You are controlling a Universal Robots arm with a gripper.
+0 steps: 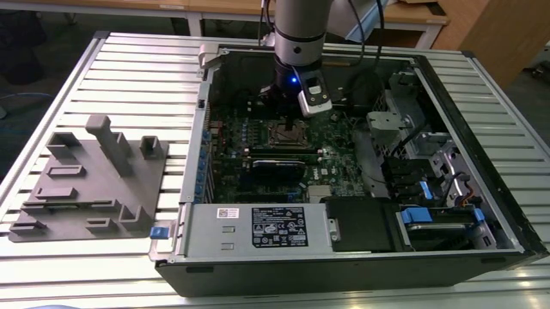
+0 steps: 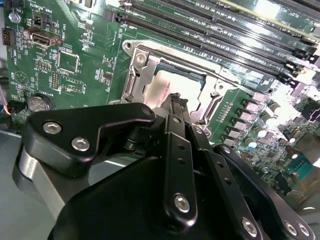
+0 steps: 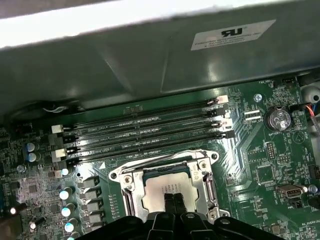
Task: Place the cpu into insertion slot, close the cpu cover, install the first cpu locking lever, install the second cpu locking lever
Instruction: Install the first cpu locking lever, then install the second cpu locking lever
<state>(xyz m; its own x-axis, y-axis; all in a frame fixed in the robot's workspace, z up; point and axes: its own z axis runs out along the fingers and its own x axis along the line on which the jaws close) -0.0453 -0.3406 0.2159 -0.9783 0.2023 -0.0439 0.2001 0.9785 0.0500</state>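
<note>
I'm hovering my pincer, fingers pinched together and empty, right over the cpu (already sitting in the slot), lining up for the cover.

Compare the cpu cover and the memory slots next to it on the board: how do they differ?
Shape: the cpu cover is a square silver metal frame with a big window; the memory slots are long, narrow black strips.
Number: one cover, several slots lying parallel.
Contents: the cpu shows pale through the cover's window; the slots look unfilled.
Gripper: its fingertips sit over the cover's window, apart from the slots.
Shared: both sit on the green motherboard.
</note>
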